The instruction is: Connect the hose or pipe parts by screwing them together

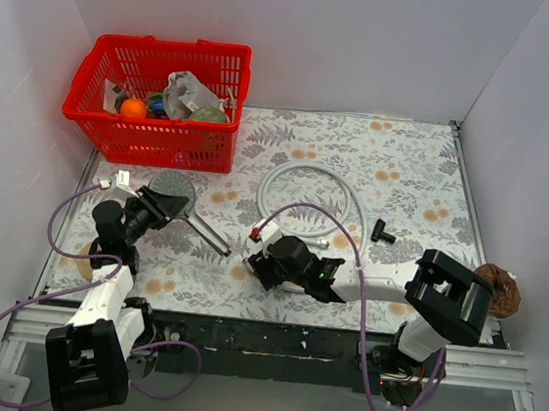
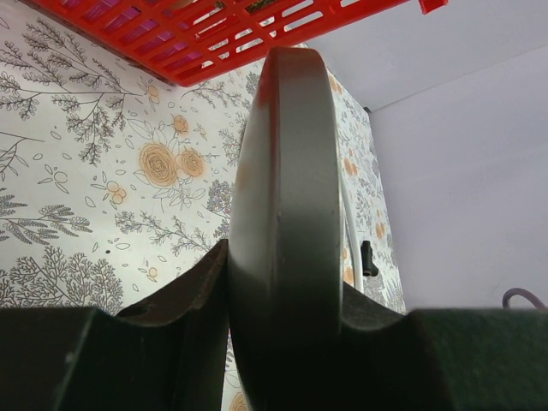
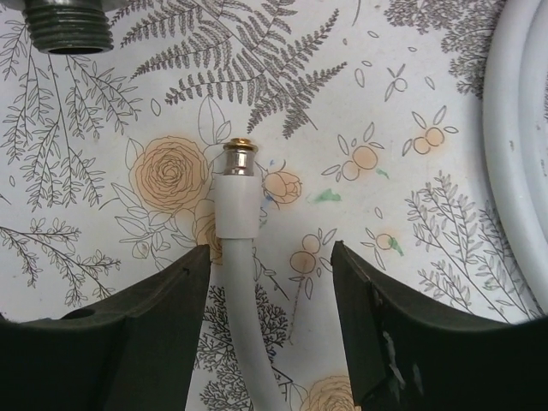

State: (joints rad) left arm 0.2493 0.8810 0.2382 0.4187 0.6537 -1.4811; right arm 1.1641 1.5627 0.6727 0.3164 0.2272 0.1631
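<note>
The grey shower head (image 1: 173, 192) is held up over the left of the mat, its slim metal handle (image 1: 210, 232) pointing toward the middle. My left gripper (image 1: 152, 208) is shut on the head's round disc (image 2: 282, 197), which stands edge-on between the jaws. The whitish hose (image 1: 309, 177) coils mid-table. Its end (image 3: 236, 193), a white collar with a brass tip, lies between the fingers of my open right gripper (image 3: 270, 282), close to the left finger (image 3: 145, 325) and not clamped. The handle's threaded end (image 3: 67, 26) shows at the upper left, a short way beyond the hose tip.
A red basket (image 1: 158, 100) with assorted items stands at the back left. A small black fitting (image 1: 383, 231) lies right of the hose coil, also seen as the fitting (image 2: 366, 257). A brown object (image 1: 501, 290) sits at the right edge. Purple cables loop over both arms.
</note>
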